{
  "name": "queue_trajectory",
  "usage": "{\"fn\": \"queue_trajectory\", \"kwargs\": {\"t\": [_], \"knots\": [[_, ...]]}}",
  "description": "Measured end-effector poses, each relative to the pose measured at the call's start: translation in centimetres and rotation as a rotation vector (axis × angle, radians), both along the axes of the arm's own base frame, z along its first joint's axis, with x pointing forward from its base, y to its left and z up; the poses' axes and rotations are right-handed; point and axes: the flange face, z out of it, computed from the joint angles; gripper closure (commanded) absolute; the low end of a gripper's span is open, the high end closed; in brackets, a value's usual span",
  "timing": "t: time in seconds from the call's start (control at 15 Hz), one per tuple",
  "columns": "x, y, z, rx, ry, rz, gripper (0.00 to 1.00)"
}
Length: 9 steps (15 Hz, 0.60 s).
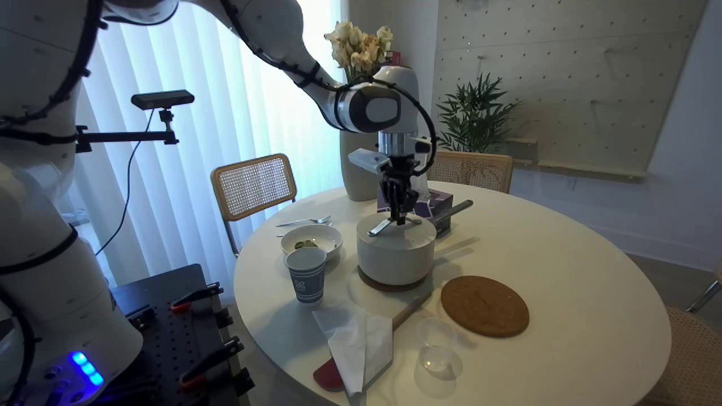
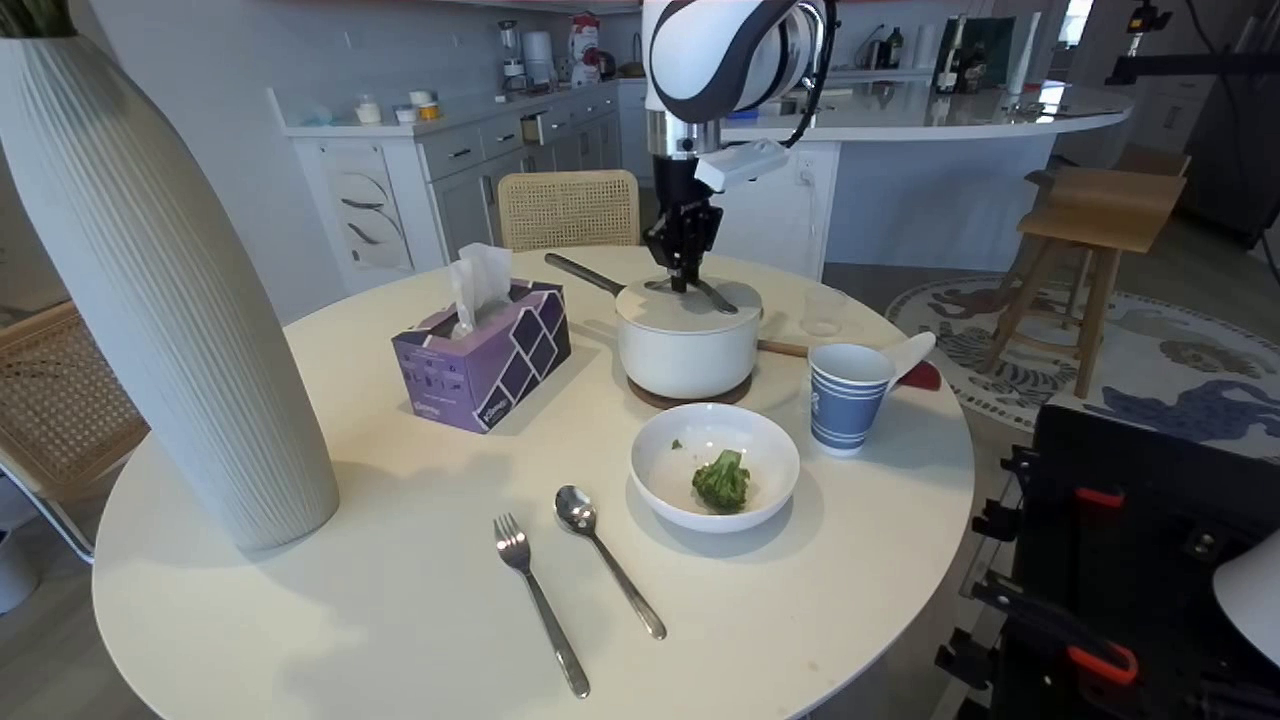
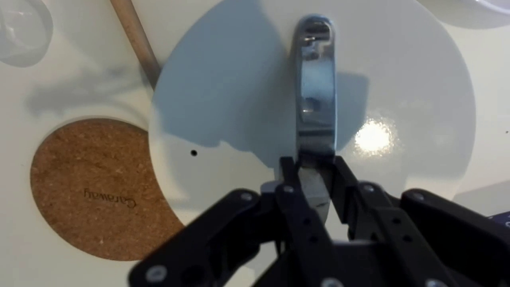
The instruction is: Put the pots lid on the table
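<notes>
The pale lid (image 1: 409, 239) lies on the cream-white pot (image 1: 395, 264), also seen in an exterior view as lid (image 2: 655, 312) over pot (image 2: 685, 362). The lid's shiny metal strap handle (image 3: 316, 87) crosses its top in the wrist view. My gripper (image 3: 316, 161) points straight down over the lid, with its black fingers pressed on both sides of the handle near its middle. In both exterior views the gripper (image 1: 399, 220) (image 2: 682, 283) meets the handle. The pot stands on a brown mat on the round white table (image 1: 575, 282). The pot's inside is hidden.
A round cork mat (image 1: 485, 306) lies beside the pot. A clear cup (image 1: 437, 347), napkin (image 1: 361, 344) and red spatula (image 1: 329, 376) are near it. A bowl with broccoli (image 2: 720, 482), paper cup (image 2: 845, 405), tissue box (image 2: 480, 360), vase (image 2: 190, 300), fork (image 2: 540, 600) and spoon (image 2: 612, 565) stand around.
</notes>
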Motion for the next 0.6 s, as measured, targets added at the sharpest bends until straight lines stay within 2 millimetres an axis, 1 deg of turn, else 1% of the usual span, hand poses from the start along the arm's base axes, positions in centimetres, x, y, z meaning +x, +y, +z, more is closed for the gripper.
{"fn": "queue_trajectory", "kwargs": {"t": [0.6], "knots": [[0.2,-0.14,0.07,0.003,0.015,-0.009,0.94]]}}
